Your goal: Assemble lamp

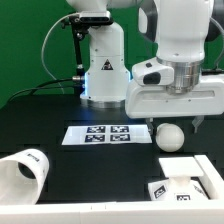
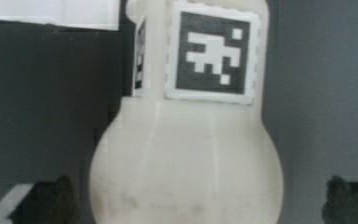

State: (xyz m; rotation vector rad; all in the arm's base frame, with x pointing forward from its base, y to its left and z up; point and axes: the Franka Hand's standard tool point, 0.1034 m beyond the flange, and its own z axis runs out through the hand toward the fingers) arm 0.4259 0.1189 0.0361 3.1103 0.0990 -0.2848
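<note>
The white round-headed bulb (image 1: 169,137) lies on the black table just to the exterior view's right of the marker board. In the wrist view the bulb (image 2: 185,150) fills the middle, with a black-and-white tag on its narrow end. My gripper (image 1: 173,122) hangs right over it, open. Its dark fingertips (image 2: 28,202) stand on either side of the bulb's round head, with a small gap on each side. The tapered shade (image 1: 24,172) lies on its side at the front on the exterior view's left. The blocky base (image 1: 186,181) stands at the front right.
The marker board (image 1: 107,135) lies flat in the middle of the table. The arm's white pedestal (image 1: 103,65) stands behind it, with cables and a green backdrop at the back.
</note>
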